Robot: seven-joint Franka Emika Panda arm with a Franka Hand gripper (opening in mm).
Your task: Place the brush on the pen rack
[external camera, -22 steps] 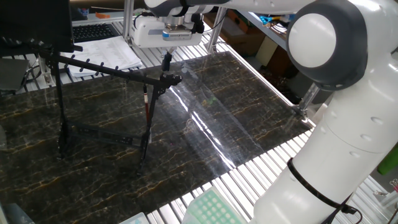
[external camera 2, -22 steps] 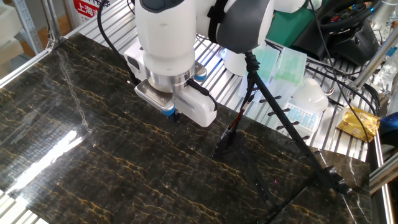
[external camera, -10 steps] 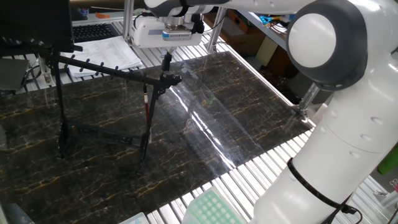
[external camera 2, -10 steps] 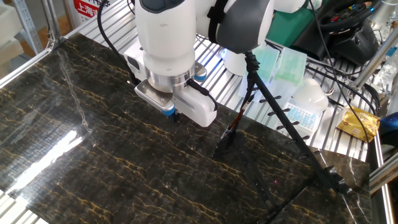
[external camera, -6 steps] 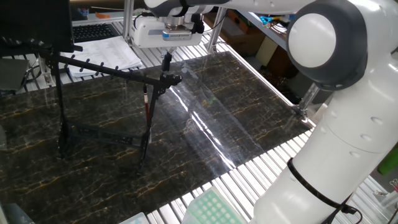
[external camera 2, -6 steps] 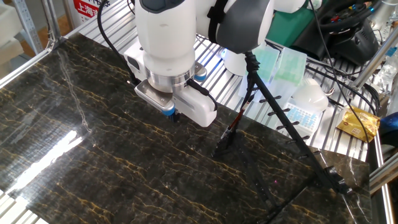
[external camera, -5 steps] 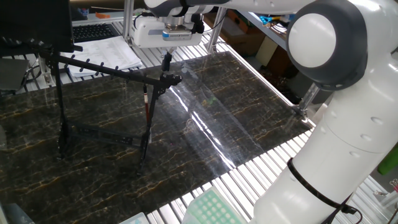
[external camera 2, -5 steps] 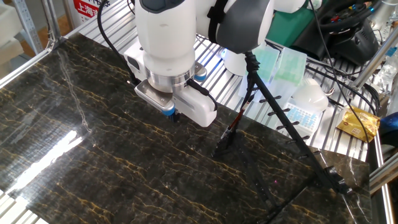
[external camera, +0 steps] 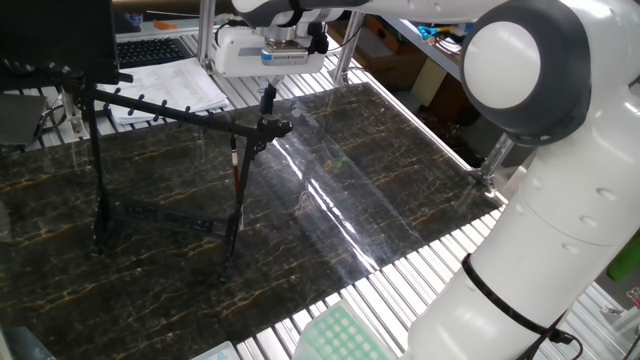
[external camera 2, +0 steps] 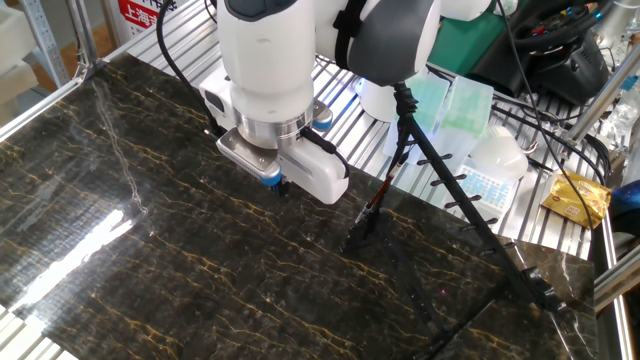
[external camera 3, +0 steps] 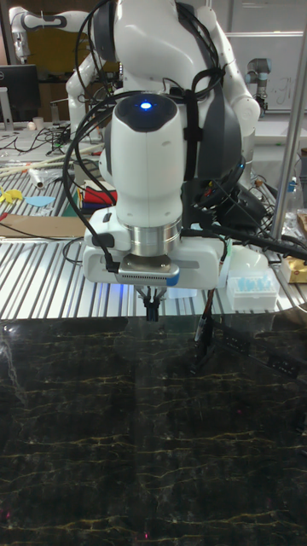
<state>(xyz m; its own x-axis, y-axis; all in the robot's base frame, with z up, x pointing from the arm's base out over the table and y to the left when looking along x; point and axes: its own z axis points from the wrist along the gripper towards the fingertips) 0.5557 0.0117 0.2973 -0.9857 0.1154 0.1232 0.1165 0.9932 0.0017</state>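
The pen rack (external camera: 160,108) is a black rod frame standing on the dark marble table, its pegged top bar slanting across the left half. The brush (external camera: 237,170), thin with a red-orange section, hangs upright from that bar near its right end; it also shows in the other fixed view (external camera 2: 385,188) and the tall view (external camera 3: 204,328). My gripper (external camera: 268,108) points down just right of the brush, beyond the bar's end, apart from the brush. Its fingers (external camera 3: 152,309) stand together, shut, with nothing visible between them. In the other fixed view the hand hides most of the gripper (external camera 2: 283,186).
A keyboard (external camera: 150,50) and papers (external camera: 175,88) lie behind the rack, with a dark monitor (external camera: 55,35) at the far left. Pipette tip boxes (external camera 2: 480,182) and a yellow bag (external camera 2: 575,195) sit on the slatted metal surround. A green tip box (external camera: 340,335) lies at the near edge.
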